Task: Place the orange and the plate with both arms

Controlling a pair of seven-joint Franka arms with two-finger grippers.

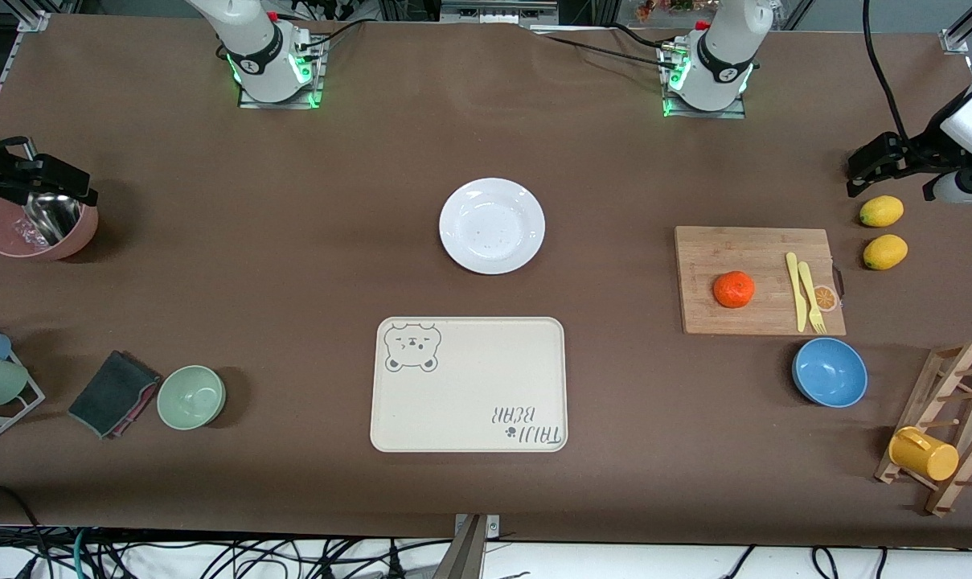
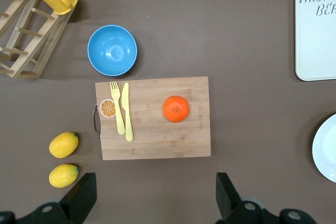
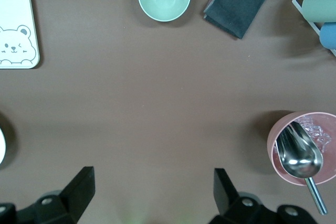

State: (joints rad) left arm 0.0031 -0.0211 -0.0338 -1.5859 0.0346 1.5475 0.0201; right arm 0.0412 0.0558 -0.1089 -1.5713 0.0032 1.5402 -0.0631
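**Both grippers spread wide, nothing held**

The orange (image 1: 733, 289) sits on the cutting board (image 1: 719, 249) at centre right of the front view. The plate (image 1: 492, 226) lies bare at mid-frame, just above the tray (image 1: 468, 384). The left gripper (image 2: 156, 200) hangs at the right edge, the right gripper (image 3: 154, 198) at the left edge, both with fingers apart.

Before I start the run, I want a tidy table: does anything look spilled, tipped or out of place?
Nothing stands out. The orange sits on the cutting board, the plate and tray lie flat and bare, and the bowls are upright.
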